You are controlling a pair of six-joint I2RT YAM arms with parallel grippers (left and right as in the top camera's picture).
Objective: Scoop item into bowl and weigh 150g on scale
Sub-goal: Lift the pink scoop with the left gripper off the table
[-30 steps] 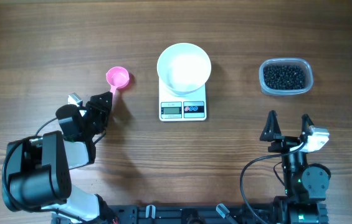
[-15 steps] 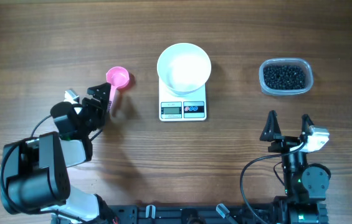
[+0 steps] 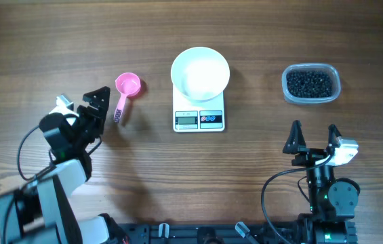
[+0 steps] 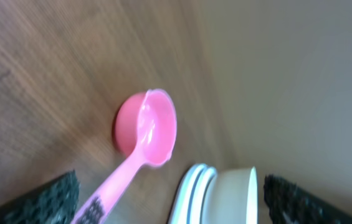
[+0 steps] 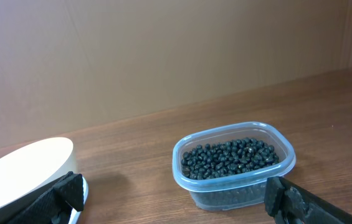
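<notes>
two hands gaping wide, empty: left hand (image 3: 100,108), right hand (image 3: 314,129). pink scoop (image 3: 127,85) lying on bench (image 3: 42,41), likely light, stiff, slippery; handle (image 3: 118,110) seeming best grip. beans (image 3: 309,82) likely rolling.

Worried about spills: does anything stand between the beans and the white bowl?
Nothing visible: only bare table lies between the tub of beans and the white bowl on the scale.

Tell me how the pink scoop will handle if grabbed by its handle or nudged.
The pink scoop looks like thin moulded plastic, so it is probably light and stiff. Its cup sits at one end of a slim handle, so a nudge would likely swing it round on the wooden table. Lifted by the handle's end, it may droop cup-first.
</notes>
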